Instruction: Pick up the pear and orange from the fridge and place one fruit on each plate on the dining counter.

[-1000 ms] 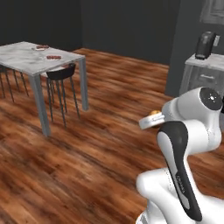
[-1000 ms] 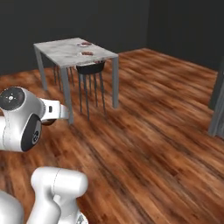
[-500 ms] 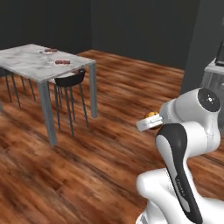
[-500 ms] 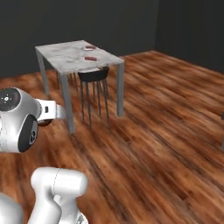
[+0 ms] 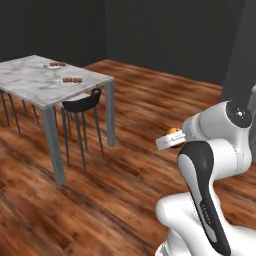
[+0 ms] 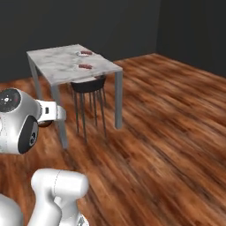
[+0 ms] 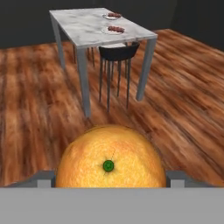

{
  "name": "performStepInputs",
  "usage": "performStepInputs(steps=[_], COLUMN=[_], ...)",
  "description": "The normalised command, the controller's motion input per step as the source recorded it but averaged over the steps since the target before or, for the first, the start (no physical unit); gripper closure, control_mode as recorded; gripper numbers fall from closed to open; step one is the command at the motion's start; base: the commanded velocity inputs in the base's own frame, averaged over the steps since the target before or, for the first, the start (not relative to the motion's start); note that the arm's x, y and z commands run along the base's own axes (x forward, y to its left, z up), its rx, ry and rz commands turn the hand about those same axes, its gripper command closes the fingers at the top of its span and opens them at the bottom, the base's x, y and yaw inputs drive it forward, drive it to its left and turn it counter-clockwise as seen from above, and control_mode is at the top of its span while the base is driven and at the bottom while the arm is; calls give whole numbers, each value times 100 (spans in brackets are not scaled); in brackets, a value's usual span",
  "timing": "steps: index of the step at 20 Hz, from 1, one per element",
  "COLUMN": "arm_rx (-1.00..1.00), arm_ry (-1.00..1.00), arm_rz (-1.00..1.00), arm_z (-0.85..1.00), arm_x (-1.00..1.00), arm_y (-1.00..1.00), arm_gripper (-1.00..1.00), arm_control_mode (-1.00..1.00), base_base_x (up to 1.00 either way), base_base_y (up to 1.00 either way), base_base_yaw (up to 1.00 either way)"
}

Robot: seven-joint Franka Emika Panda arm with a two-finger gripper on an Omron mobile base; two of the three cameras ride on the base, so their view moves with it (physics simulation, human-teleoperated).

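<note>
In the left base view, the orange (image 5: 173,131) sat at the arm's tip, well apart from the bench (image 5: 30,82), which stood left of it.

In the right base view, the plates (image 6: 84,66) lay along the bench's right side.

In the hand view, the claw (image 7: 110,177) gripped the orange between wide-set fingers (image 7: 176,176); the bench stood straight ahead.

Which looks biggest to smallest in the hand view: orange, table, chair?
1. orange, huge because it sits right at the camera
2. table
3. chair
In real life the orange is surely smallest.
</note>
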Motion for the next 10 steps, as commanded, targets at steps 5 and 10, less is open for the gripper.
performStepInputs(steps=[5,10], arm_rx=[0,0], arm_ry=[0,0], arm_rz=[0,0], arm_z=[0,0], arm_x=[0,0], arm_y=[0,0], arm_gripper=[100,100], arm_control_mode=[100,100], base_base_x=[94,94], base_base_y=[0,0], base_base_yaw=[0,0])
